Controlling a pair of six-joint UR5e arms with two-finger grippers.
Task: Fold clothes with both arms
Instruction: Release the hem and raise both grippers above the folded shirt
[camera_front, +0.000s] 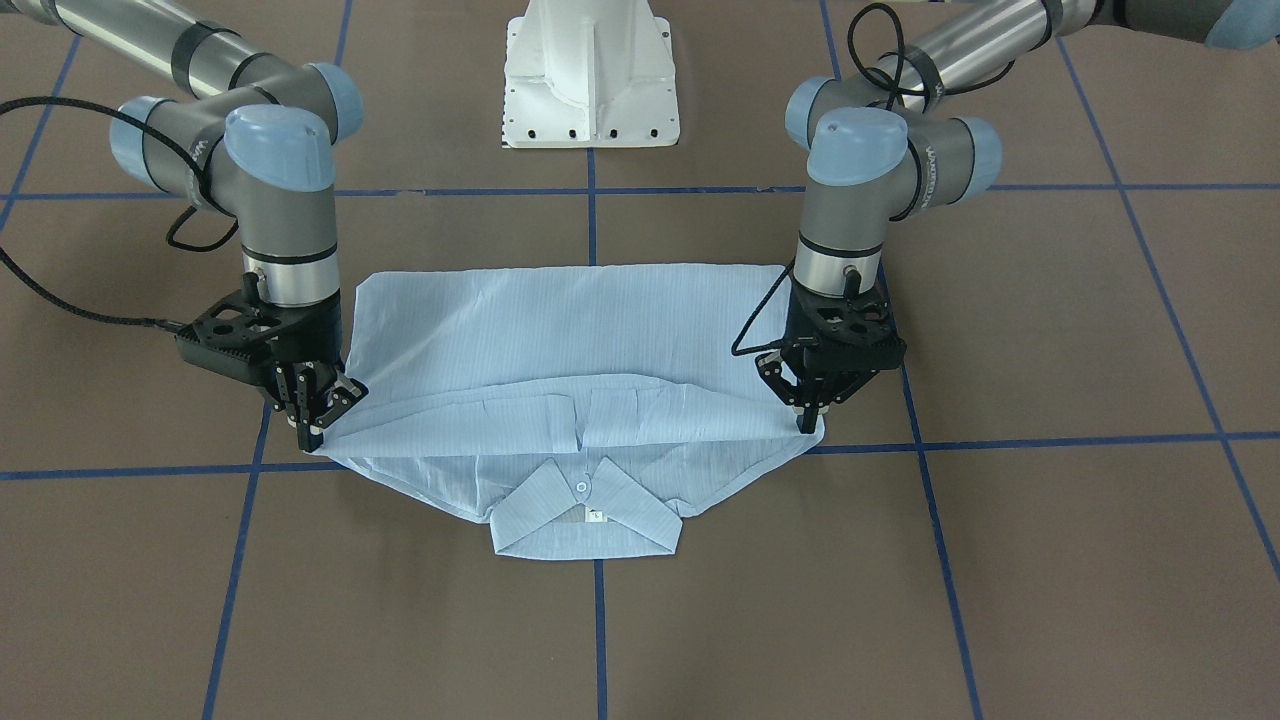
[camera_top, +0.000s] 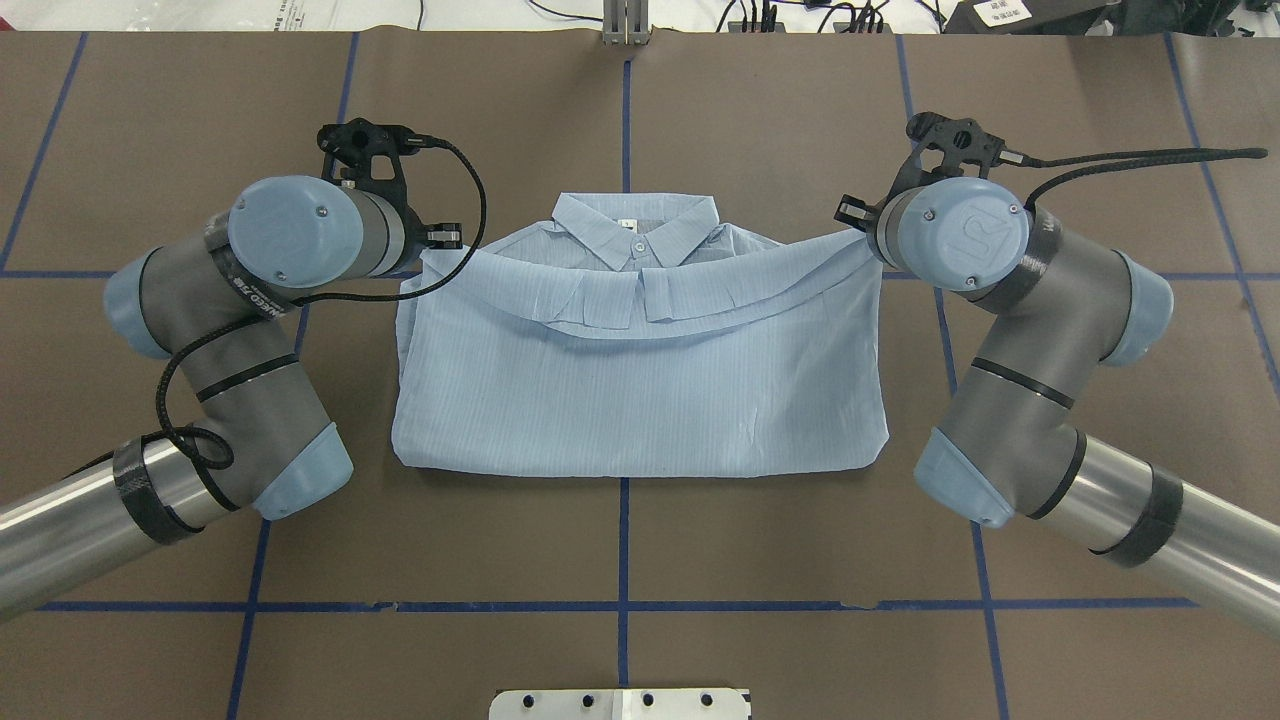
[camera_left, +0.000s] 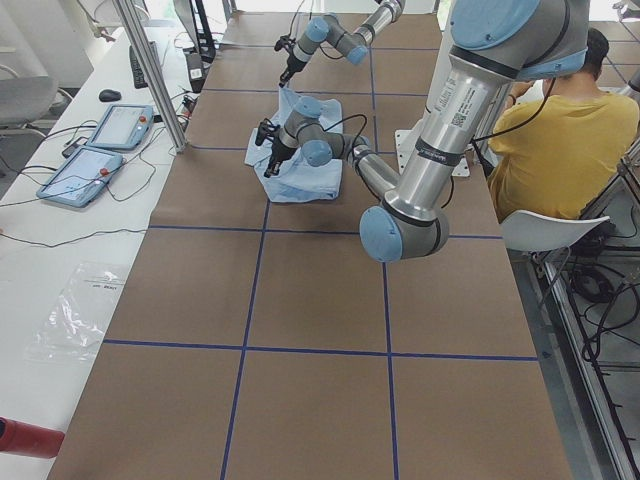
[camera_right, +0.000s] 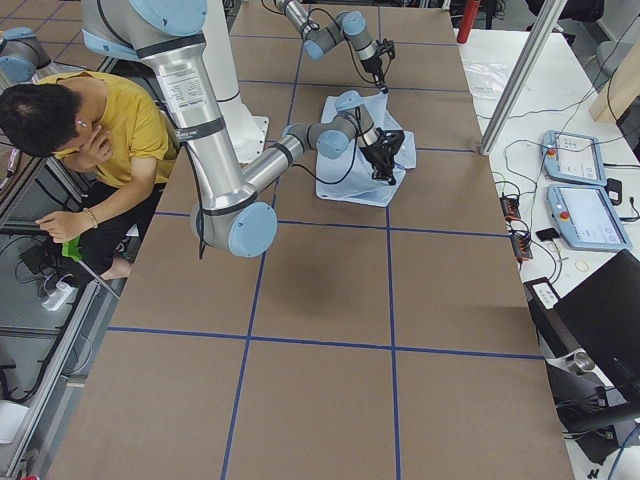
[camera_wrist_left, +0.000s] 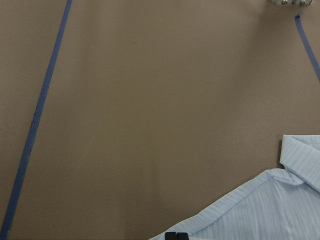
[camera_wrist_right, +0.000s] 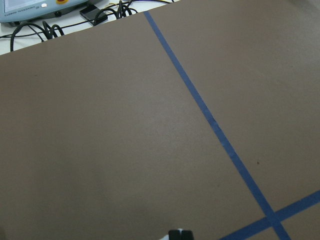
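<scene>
End effectors: left end effector (camera_front: 806, 418) and right end effector (camera_front: 312, 432) each pinch one end of the folded-over edge of the shirt (camera_front: 570, 330).
Location: shirt lies mid-frame on the desk (camera_front: 1000, 560), front view.
Risk: thin cloth may slip from one pinch, probably skewing the fold.
Orientation: collar (camera_front: 590, 518) points toward the lower frame edge; long axis runs left–right.

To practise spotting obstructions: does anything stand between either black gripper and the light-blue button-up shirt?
Nothing visible does. The left gripper and right gripper each pinch one end of the folded edge of the light-blue shirt.
</scene>
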